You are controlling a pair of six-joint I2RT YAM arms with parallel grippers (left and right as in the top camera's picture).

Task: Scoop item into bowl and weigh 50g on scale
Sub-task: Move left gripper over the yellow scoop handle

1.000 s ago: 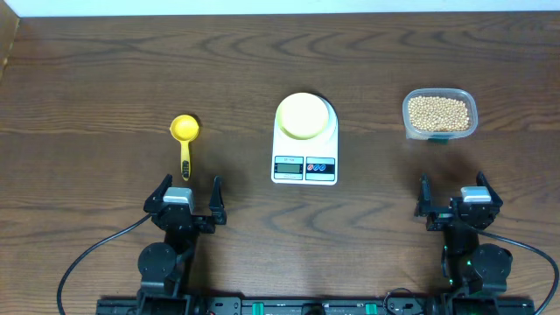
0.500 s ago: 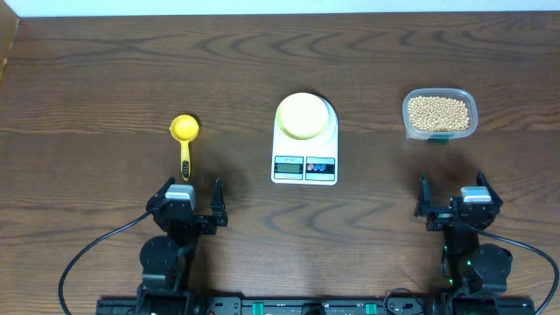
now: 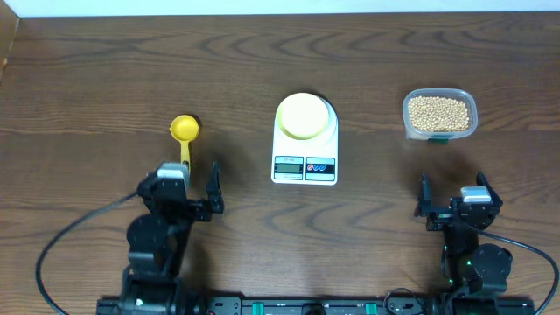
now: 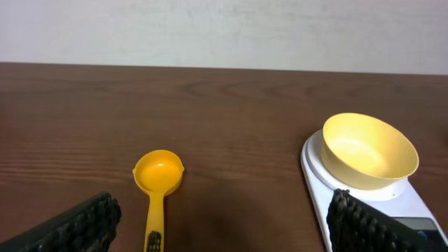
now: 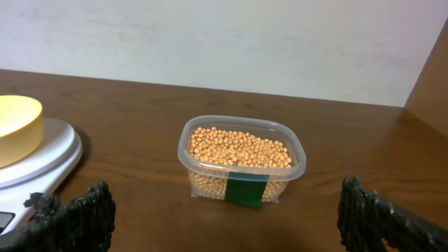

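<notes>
Nothing of the task is showing as done yet. The bowl [image 3: 304, 115] is sitting empty on the scale [image 3: 304, 154], toward its twelve o'clock end. The beans [image 3: 439, 112] are all lying in the clear container [image 3: 408, 122], at about three o'clock from the scale and well apart from it. The yellow scoop [image 3: 185, 129] is lying empty at nine o'clock, handle pointing to six.

The left gripper [image 3: 187, 180] is hovering over the handle's end, jaws wide apart, holding nothing. The right gripper [image 3: 453, 185] is sitting at six o'clock of the container, jaws likewise spread wide and empty. Grasping the scoop, scooping and weighing are all remaining, I judge.

The container is wearing a green label [image 5: 246, 191] with no legible writing, and the scale's display [image 3: 289, 165] is too small to read.
</notes>
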